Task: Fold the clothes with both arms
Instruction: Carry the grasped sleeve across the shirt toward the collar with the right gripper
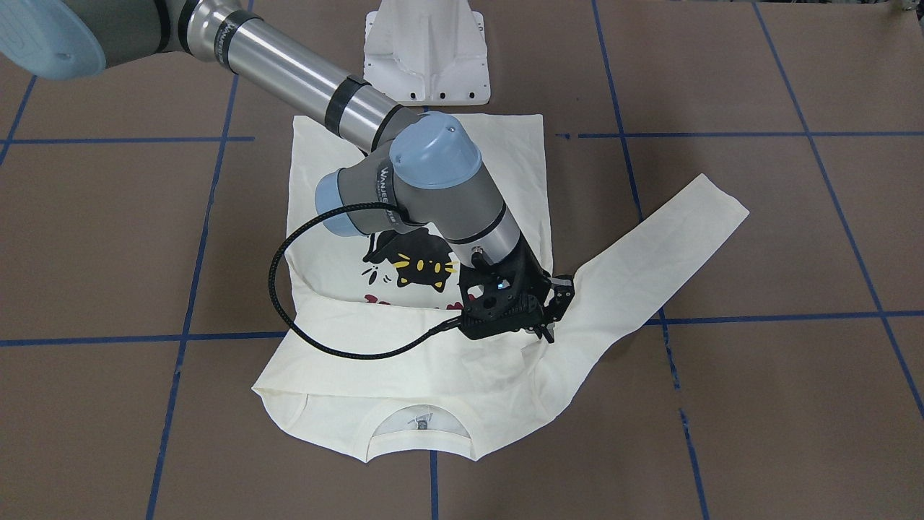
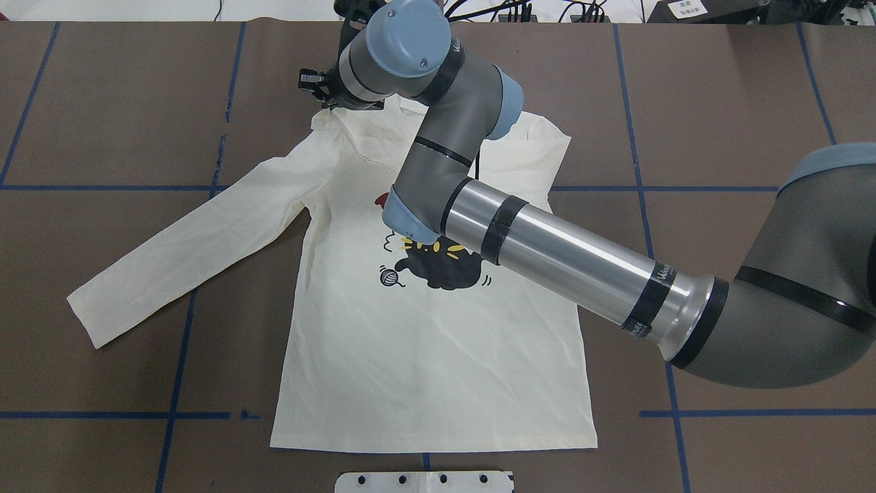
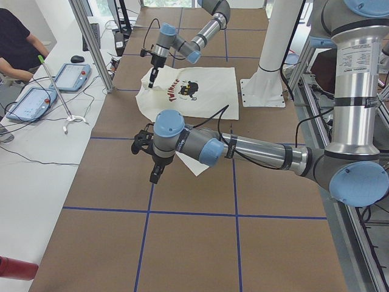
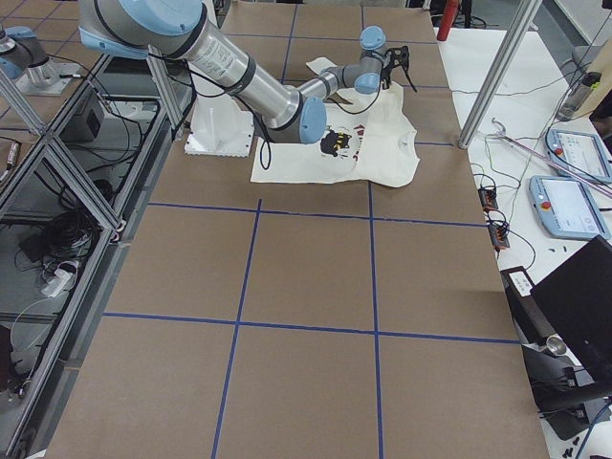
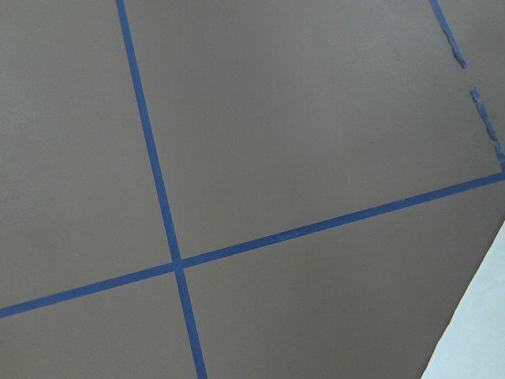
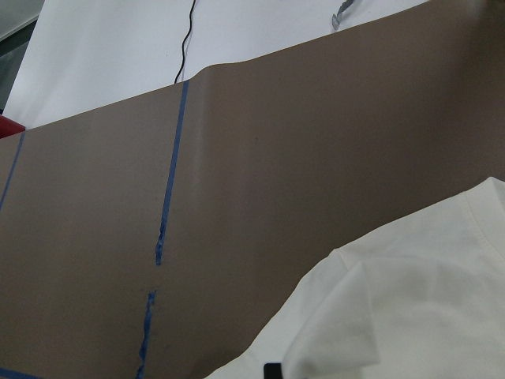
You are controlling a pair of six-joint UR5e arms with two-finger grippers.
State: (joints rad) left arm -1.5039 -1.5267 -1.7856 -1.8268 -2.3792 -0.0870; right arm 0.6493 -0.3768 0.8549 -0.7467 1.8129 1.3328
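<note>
- Lying flat and print-up on the brown paper-covered surface (image 2: 137, 103) with its blue tape lines, the cream long-sleeved T-shirt (image 2: 424, 356) sits just in front of the white pedestal base (image 1: 426, 58). Its hem is nearest the base and its collar farthest from it.
- Its black cat print (image 2: 438, 270) shows mid-chest, partly hidden under an arm.
- One long sleeve (image 2: 191, 253) stretches out flat, angling away toward the robot's left of the base.
- The right arm (image 2: 561, 253) reaches from the robot's right of the base across the shirt's chest, to the far shoulder where that sleeve begins.
- The black right tool (image 1: 550, 331) points down there with its tips at the cloth. Its fingers look drawn close on a small pinch of fabric, which puckers around them.
- The left arm (image 3: 261, 149) shows only in the side view, stretched out low on the robot's left of the base.
- The left tool (image 3: 154, 176) hangs pointing down above the surface, apart from the shirt's body. Whether it is open or closed cannot be told.
</note>
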